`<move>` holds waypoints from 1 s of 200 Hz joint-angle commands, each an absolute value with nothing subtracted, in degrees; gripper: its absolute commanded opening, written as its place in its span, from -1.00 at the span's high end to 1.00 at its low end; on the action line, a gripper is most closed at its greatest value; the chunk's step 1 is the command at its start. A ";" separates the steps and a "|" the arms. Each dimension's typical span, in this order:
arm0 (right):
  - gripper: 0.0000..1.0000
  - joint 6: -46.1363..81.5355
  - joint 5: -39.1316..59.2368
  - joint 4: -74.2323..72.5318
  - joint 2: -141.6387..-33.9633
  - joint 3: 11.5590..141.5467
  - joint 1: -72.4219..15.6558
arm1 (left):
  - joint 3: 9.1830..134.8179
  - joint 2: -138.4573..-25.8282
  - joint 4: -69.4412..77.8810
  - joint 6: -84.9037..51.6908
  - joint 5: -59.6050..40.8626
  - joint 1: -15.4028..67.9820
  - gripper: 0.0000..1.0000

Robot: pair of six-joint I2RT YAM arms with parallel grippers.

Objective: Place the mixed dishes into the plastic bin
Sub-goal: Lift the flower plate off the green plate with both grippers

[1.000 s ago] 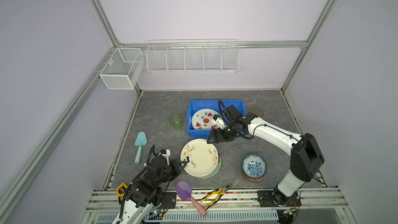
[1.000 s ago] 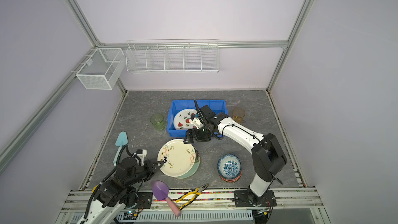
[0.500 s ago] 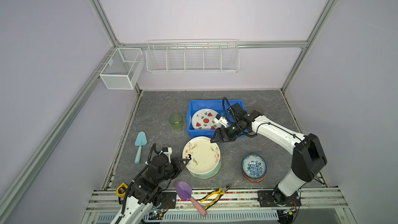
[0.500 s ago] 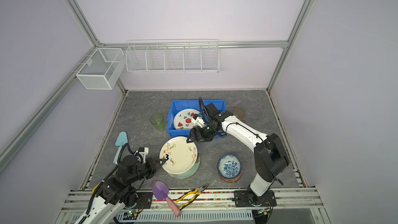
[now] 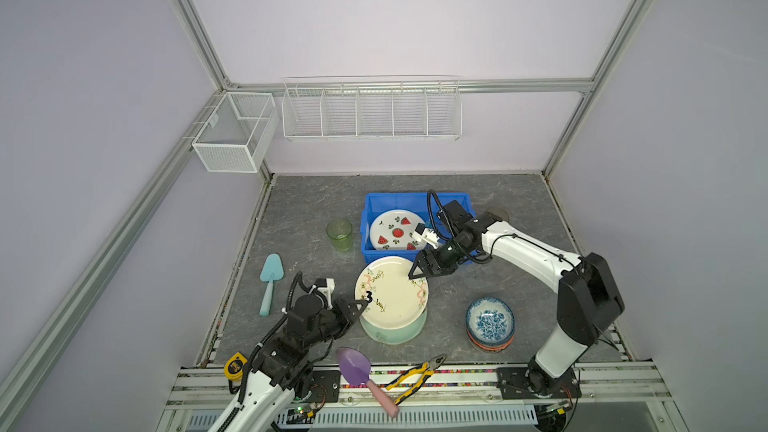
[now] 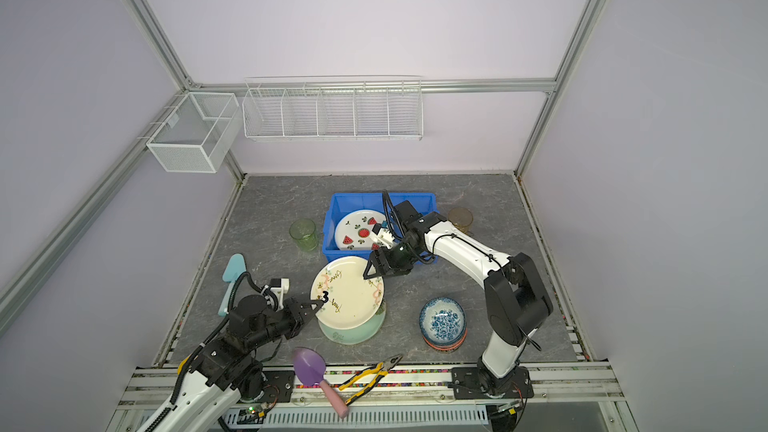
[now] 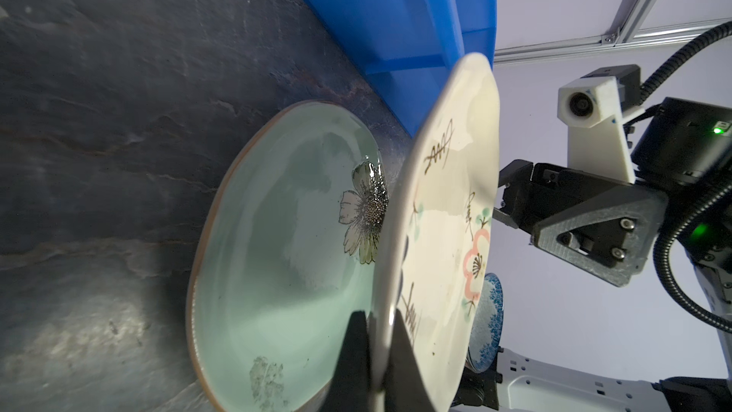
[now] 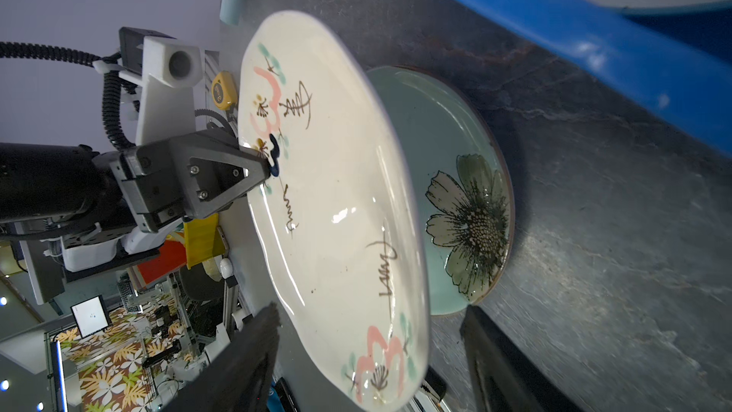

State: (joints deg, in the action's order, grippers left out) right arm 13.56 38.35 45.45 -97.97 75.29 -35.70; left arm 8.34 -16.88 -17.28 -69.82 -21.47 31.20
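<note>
Grey bench [image 5: 316, 209], near front edge: left gripper [image 5: 365, 300] is pinching the rim of the cream plate [image 5: 392, 301]; right gripper [image 5: 412, 275] is straddling the opposite rim, jaws wide. I'm judging it stiff, slick, breakable.

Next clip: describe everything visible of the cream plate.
The cream plate is glossy and ceramic-looking, with a wavy rim, pink blossoms, teal dabs and brown brush marks. It hangs tilted over the green plate, near the front wall of the blue bin. The left gripper is shut on its rim; the right gripper has open jaws straddling the opposite edge.
</note>
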 commanded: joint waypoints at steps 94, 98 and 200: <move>0.22 12.00 41.42 45.53 -100.92 76.77 -35.32 | 10.90 -17.04 -7.74 -71.13 -21.62 31.46 1.00; 0.24 12.00 41.46 45.44 -100.98 76.81 -35.33 | 10.89 -17.10 -7.70 -71.10 -21.60 31.46 1.00; 0.82 12.18 42.72 44.84 -101.69 77.32 -35.31 | 12.78 -16.24 -10.04 -70.67 -20.81 31.46 1.00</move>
State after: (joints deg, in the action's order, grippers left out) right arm 13.23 41.65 45.15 -101.34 76.25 -35.16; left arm 9.13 -17.45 -15.66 -70.04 -20.58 31.20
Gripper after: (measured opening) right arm 0.121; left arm 0.059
